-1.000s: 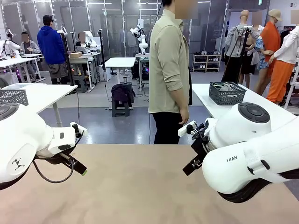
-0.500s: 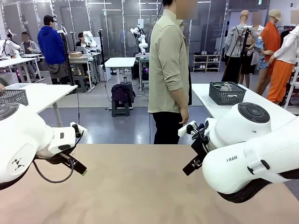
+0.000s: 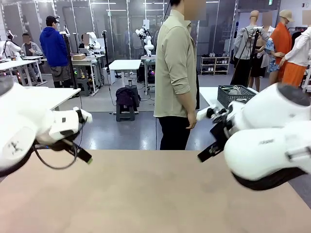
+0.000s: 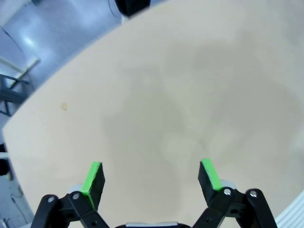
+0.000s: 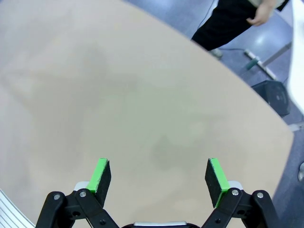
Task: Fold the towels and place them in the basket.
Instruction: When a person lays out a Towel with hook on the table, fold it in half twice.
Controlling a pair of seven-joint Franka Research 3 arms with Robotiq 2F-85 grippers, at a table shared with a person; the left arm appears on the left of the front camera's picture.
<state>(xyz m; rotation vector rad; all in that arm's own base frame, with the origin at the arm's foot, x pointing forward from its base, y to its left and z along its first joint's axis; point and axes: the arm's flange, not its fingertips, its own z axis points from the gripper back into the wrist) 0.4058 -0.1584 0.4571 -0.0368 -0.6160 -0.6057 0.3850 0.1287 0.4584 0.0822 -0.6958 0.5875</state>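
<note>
The folding looks unstarted: no towels lie within reach. The next move likely calls for both arms to rise higher. The room is a wide lab, with other people (image 3: 53, 46) working far back. The tan counter (image 3: 146, 194) spreads flat and bare beneath both arms. The person stands side-on at its far edge. A dark mesh basket (image 3: 228, 99) sits on a white table (image 3: 210, 94) behind, well apart from the counter. The left gripper (image 4: 152, 173) and right gripper (image 5: 159, 175) hover above the counter with their fingers (image 4: 95, 173) spread wide, grasping nothing.
</note>
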